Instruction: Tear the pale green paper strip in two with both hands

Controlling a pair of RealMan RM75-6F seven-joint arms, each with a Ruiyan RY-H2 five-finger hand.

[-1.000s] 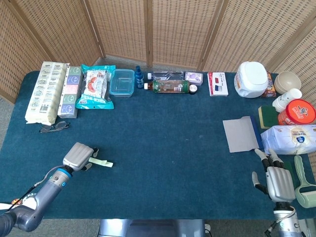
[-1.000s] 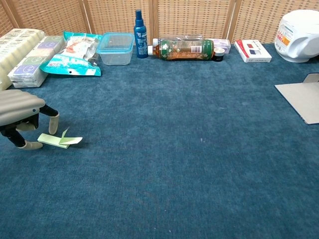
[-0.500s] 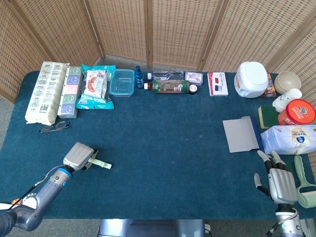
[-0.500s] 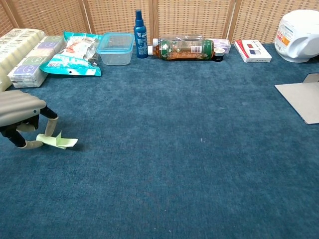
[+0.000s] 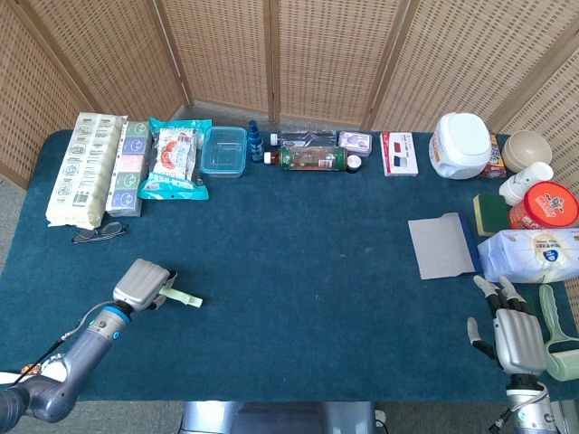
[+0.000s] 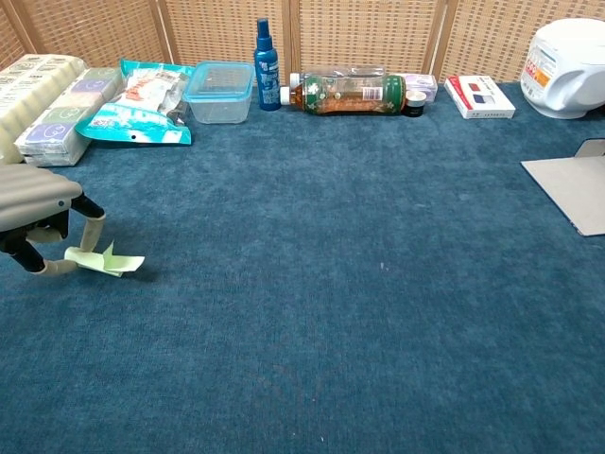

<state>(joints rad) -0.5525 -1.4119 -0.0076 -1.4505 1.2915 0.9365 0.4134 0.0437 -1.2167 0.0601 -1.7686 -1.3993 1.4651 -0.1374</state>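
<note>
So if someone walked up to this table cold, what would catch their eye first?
Probably the robot's left hand at the near left of the dark blue cloth-covered table, its fingers pinching one end of the pale green paper strip. Next, the right hand at the far right edge, fingers spread, holding nothing. Behind runs a back row of goods, notably the clear brown drink bottle lying on its side and the white plastic jug with a handle.
</note>
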